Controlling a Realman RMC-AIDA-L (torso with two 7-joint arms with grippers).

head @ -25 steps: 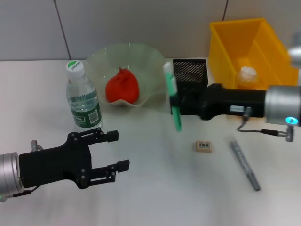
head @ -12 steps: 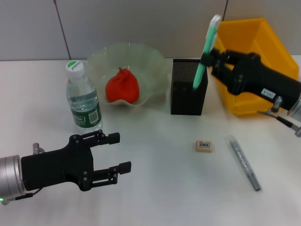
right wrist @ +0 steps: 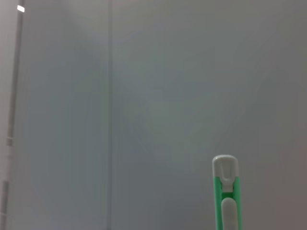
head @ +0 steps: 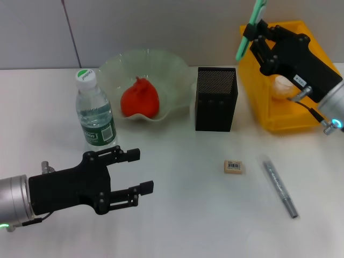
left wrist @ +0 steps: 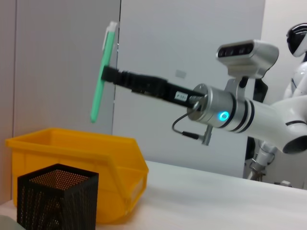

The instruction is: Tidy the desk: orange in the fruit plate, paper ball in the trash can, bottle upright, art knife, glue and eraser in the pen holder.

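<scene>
My right gripper (head: 257,36) is shut on the green art knife (head: 249,30) and holds it high, above the left edge of the yellow bin, beside the black mesh pen holder (head: 216,99). The left wrist view shows the knife (left wrist: 102,72) hanging tilted well above the holder (left wrist: 57,199); it also shows in the right wrist view (right wrist: 225,196). The eraser (head: 233,166) and a grey pen-shaped glue stick (head: 279,186) lie on the table. The orange (head: 140,100) sits in the glass fruit plate (head: 174,67). The bottle (head: 94,110) stands upright. My left gripper (head: 137,172) is open and empty at the front left.
A paper ball (head: 283,86) lies in the yellow bin, which stands right of the pen holder. The white table (head: 183,215) spreads between my left gripper and the eraser. A grey wall is behind.
My right gripper has lifted the art knife up and to the right, from the pen holder's mouth to above the yellow bin's edge. My left gripper has crept slightly right.
</scene>
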